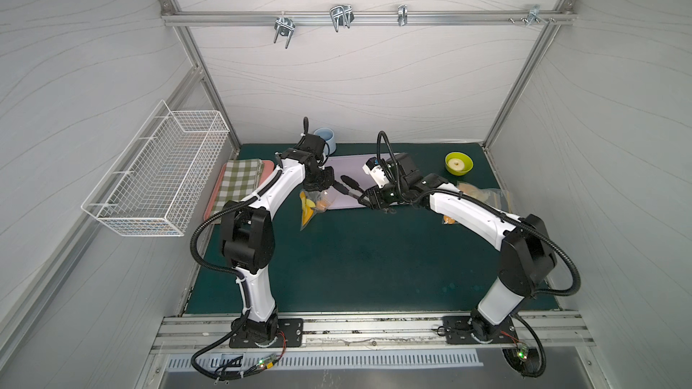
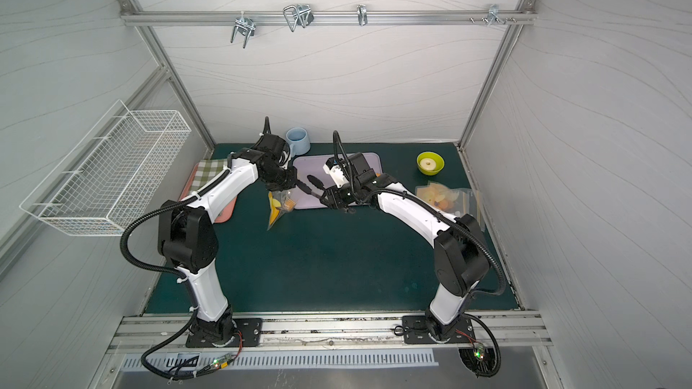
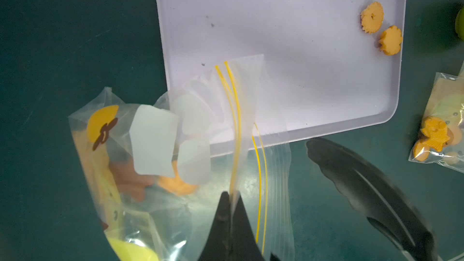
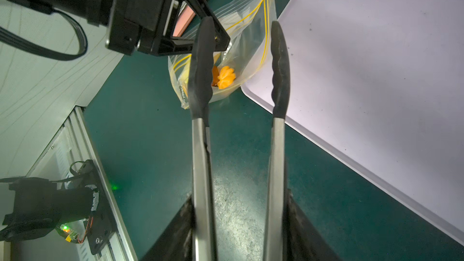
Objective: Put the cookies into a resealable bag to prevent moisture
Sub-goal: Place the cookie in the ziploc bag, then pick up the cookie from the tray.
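Over the bag (image 1: 312,206), the left arm (image 1: 288,178) arches down, jaws pinched.

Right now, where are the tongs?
In the right wrist view the tongs sit in the right gripper, tips apart, pointing at the bag by the tray's corner.

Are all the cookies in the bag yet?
Not quite. Several cookies already sit inside the bag, which the left tool pinches by its rim. The right tool holds the tongs, open and empty. Two more cookies lie on the tray, and the bag is unsealed.
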Controlling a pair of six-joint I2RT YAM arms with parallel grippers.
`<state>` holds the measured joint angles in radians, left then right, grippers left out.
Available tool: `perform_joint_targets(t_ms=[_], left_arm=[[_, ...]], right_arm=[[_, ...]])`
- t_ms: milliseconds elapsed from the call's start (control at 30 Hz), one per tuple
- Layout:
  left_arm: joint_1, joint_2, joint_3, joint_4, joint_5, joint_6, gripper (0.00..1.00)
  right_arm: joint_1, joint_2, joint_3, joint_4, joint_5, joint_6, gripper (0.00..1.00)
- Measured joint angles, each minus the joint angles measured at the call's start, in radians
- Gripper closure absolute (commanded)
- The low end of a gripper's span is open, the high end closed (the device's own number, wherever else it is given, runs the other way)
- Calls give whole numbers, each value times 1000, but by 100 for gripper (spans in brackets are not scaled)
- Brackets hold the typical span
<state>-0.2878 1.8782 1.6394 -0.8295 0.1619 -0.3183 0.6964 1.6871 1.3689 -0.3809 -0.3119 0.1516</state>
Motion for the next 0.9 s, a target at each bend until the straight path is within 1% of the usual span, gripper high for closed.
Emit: perform_joint_targets(t_ms=[167, 267, 367, 433, 533, 633, 733, 900], left_arm=[[0, 0, 0, 0, -1, 0, 100], [0, -1, 0, -1, -10, 0, 100], [0, -6, 0, -3, -23, 0, 100], [3, -17, 0, -5, -28, 0, 100], [4, -51, -6, 2, -31, 0, 100], [6, -90, -11, 7, -31, -1, 100], [8, -106, -11, 15, -31, -1, 100], [11, -108, -32, 26, -31, -4, 100]], right_arm=[[0, -8, -23, 21, 21, 2, 48], [-7, -56, -89, 36, 91, 15, 48], [-32, -135, -158, 34, 177, 18, 48], [-71, -180, -184, 28, 240, 16, 48], [-137, -187, -180, 11, 317, 8, 48], [-197, -128, -140, -29, 359, -11, 48], [-243, -17, -58, -68, 380, -38, 48], [-294, 153, 94, -129, 379, -87, 48]])
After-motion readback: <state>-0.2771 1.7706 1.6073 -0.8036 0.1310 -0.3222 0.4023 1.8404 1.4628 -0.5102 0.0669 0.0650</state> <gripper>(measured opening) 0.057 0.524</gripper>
